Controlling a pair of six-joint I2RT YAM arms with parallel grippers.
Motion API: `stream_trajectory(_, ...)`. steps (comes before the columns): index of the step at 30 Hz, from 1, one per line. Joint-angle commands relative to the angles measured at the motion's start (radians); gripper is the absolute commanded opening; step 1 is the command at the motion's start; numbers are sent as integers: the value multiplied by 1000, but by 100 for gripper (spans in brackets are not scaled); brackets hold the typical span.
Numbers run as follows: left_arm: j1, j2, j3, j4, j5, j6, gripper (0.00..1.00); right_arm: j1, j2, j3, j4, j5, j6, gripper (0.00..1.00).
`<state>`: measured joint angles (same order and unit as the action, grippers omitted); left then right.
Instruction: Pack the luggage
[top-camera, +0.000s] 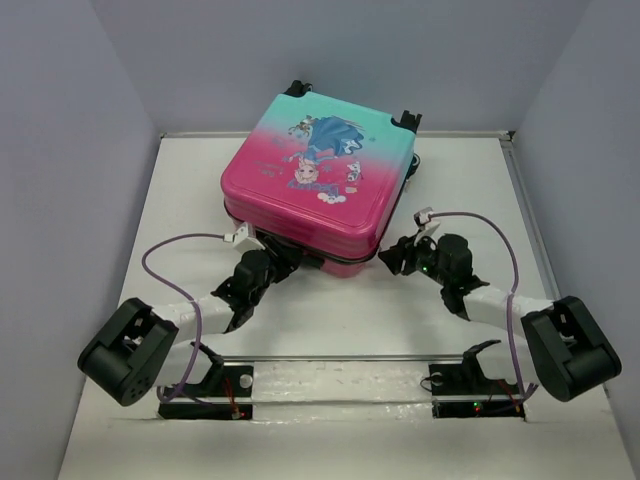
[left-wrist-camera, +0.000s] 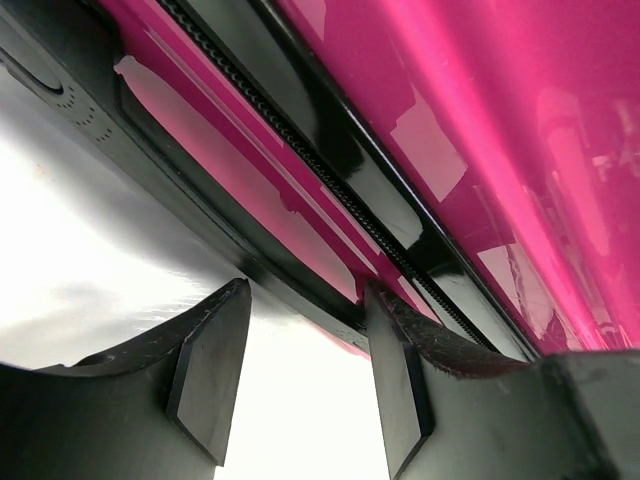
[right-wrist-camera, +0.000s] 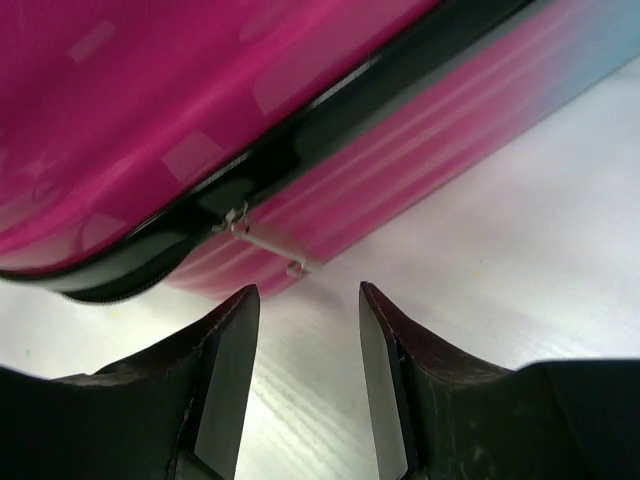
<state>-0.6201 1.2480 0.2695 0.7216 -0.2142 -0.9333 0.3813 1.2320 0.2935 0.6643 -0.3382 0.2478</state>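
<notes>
On the table (top-camera: 330, 325), far centre, the luggage (top-camera: 318, 180) lies flat, shell closed. Both the left gripper (top-camera: 287, 254) and right gripper (top-camera: 397, 258) sit spread and empty at its near edge. Step looks like zipping; next, right gripper must pinch the zipper pull (right-wrist-camera: 265, 243) just ahead.

A white table (top-camera: 330, 320) stands boxed in by pale grey walls (top-camera: 60, 150) on three sides. A thin strip (top-camera: 340, 357), perhaps metal, runs along near its front edge.
</notes>
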Motion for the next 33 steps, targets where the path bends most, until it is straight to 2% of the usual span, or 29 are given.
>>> stream_trajectory(1, -12, -10, -13, 45, 10, 30, 59, 7, 52, 111, 46, -31, -110, 52)
stream_trajectory(5, -27, -10, -12, 45, 12, 37, 59, 7, 126, 131, 98, -122, -93, 52)
stream_trajectory(6, -36, -10, -10, 45, 15, 42, 59, 7, 142, 128, 147, -133, -87, 52)
stream_trajectory(10, -65, -13, -9, 45, 16, 54, 59, 7, 174, 153, 169, -142, -93, 49)
stream_trajectory(12, -82, -16, -3, 45, 7, 66, 59, 7, 211, 162, 185, -159, -90, 44)
stream_trajectory(14, -98, -15, 13, 42, 4, 82, 59, 7, 230, 156, 260, -160, -65, 35)
stream_trajectory(15, -108, -15, 17, 44, 3, 91, 59, 7, 242, 144, 288, -169, -45, 25)
stream_trajectory(16, -112, -10, 28, 44, 3, 96, 59, 7, 245, 138, 331, -174, -35, 12)
stream_trajectory(17, -118, -7, 34, 42, 4, 100, 59, 7, 248, 131, 331, -174, -22, 7)
stream_trajectory(21, -159, 21, 74, 47, 4, 132, 59, 16, 239, 89, 417, -171, 27, 7)
stream_trajectory(26, -184, 62, 163, 70, -16, 175, 60, 74, 135, 26, 250, -79, 21, 7)
stream_trajectory(29, -184, 96, 226, 70, -27, 195, 60, 158, -36, -16, 7, 8, 24, 7)
stream_trajectory(33, -184, 145, 290, 67, -28, 195, 61, 261, -163, -24, -231, 85, 67, 7)
